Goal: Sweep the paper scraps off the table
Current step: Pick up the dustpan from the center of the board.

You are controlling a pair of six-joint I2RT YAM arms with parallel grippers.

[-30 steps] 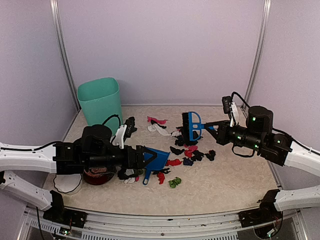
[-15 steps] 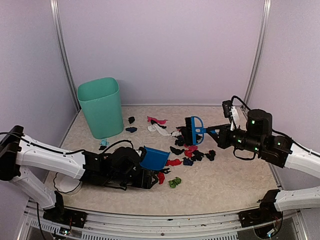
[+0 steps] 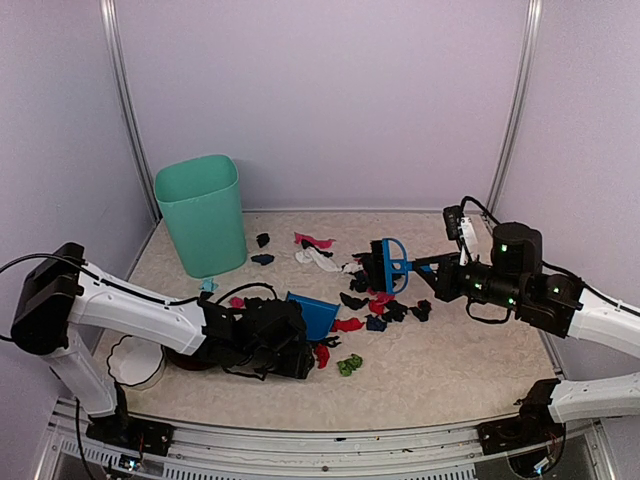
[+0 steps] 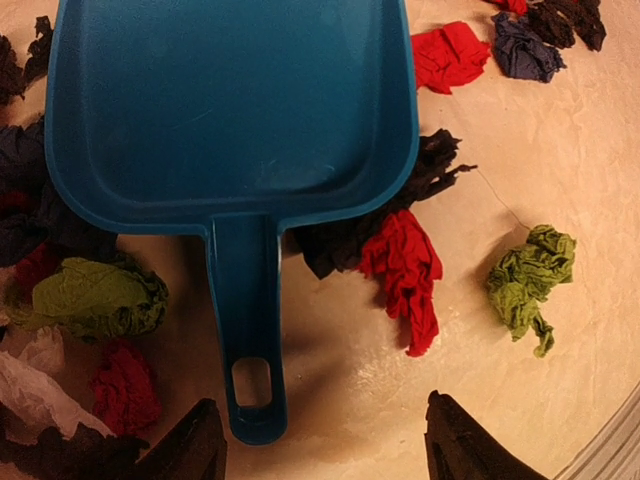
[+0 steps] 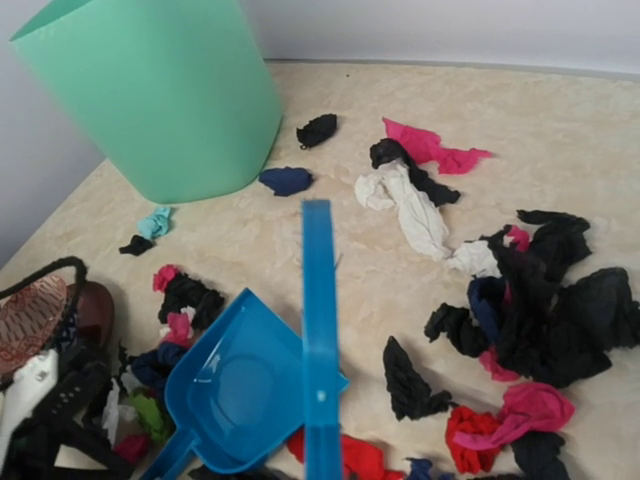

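Beige marbled desk [image 3: 450,370] carries small crumpled paper scraps [image 3: 385,305], mostly black, strewn around a blue plastic dustpan [image 4: 230,100]. Left claw [image 4: 325,437] stands open astride its handle [image 4: 245,330], gripping nothing; right claw [image 3: 440,268] is clamped on a blue hand brush [image 3: 386,264]. Closing off-centre could skid the pan, scattering scraps.

The beige, faintly veined tabletop [image 3: 450,370] carries a mint-green bin [image 3: 202,215] standing upright at its far left. Paper scraps [image 3: 380,300], mostly black with red, pink and white ones, lie scattered across the middle. A blue dustpan [image 3: 315,315] rests among them nearer the front, with scraps crowding its rim. One green scrap [image 3: 349,365] lies by itself to its right. A white bowl [image 3: 135,362] sits at the near left.
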